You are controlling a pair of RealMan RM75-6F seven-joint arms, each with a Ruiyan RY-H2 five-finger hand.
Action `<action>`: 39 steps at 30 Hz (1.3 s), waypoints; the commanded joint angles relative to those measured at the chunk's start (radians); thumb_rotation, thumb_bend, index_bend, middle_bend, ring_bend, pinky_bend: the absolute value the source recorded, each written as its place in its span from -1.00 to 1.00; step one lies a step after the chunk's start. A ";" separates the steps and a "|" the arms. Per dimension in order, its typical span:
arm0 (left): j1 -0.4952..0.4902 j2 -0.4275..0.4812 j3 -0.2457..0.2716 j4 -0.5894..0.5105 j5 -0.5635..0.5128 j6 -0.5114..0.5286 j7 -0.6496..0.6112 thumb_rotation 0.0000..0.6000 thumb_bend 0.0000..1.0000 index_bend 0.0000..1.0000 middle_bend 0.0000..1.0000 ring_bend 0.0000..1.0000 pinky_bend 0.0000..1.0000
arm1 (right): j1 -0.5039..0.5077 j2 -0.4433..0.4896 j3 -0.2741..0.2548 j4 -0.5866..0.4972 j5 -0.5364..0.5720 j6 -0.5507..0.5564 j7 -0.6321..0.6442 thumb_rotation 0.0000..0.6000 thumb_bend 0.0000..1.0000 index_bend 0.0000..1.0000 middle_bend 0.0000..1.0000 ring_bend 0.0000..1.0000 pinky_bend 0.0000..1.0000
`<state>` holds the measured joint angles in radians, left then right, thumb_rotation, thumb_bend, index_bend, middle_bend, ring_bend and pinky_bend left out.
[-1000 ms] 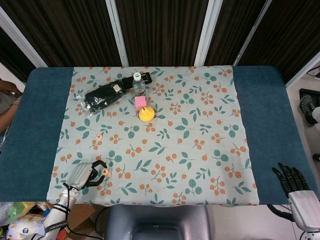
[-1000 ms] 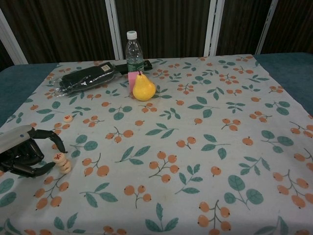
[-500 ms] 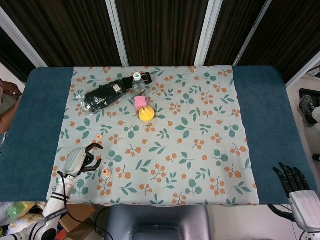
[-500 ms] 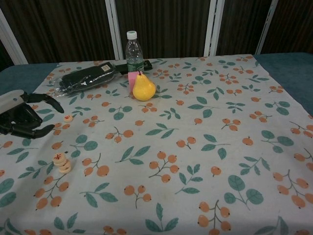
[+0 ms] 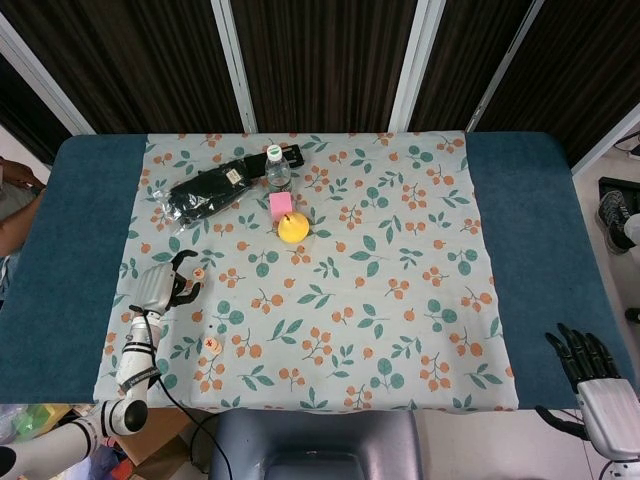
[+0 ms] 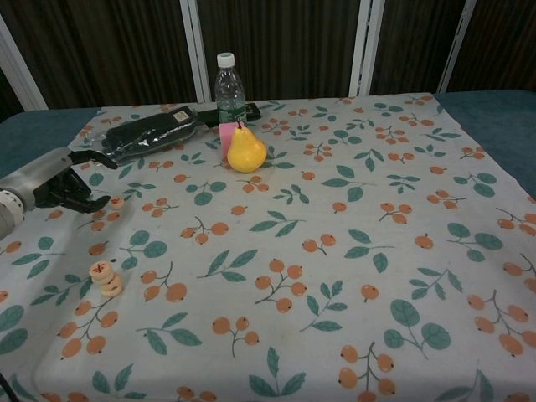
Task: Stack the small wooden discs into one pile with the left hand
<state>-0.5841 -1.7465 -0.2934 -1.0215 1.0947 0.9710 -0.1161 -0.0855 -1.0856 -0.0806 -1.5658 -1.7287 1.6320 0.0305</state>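
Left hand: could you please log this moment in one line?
left hand: open, beside loose disc | pile: standing | right hand: idle

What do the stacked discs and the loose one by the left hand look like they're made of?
The stacked discs look like pale, unvarnished wood: matte tan faces, a red mark on top. The loose disc beside the left hand shows the same matte tan, so probably wood too, though it is too small to see any grain.
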 commanded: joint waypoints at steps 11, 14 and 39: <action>-0.059 -0.113 -0.022 0.190 -0.038 -0.071 0.010 1.00 -0.21 -0.26 1.00 1.00 1.00 | -0.001 0.005 0.001 0.001 0.004 0.003 0.014 1.00 -0.80 -1.00 -1.00 -1.00 -1.00; -0.061 -0.122 -0.023 0.211 -0.039 -0.079 0.007 1.00 -0.21 -0.26 1.00 1.00 1.00 | -0.002 0.005 0.001 0.001 0.003 0.005 0.015 1.00 -0.80 -1.00 -1.00 -1.00 -1.00; -0.068 -0.157 -0.026 0.298 -0.021 -0.108 -0.029 1.00 -0.21 -0.11 1.00 1.00 1.00 | 0.000 0.003 0.004 -0.003 0.010 0.000 0.007 1.00 -0.80 -1.00 -1.00 -1.00 -1.00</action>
<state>-0.6520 -1.9033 -0.3195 -0.7234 1.0736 0.8626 -0.1448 -0.0859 -1.0824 -0.0764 -1.5690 -1.7190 1.6320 0.0380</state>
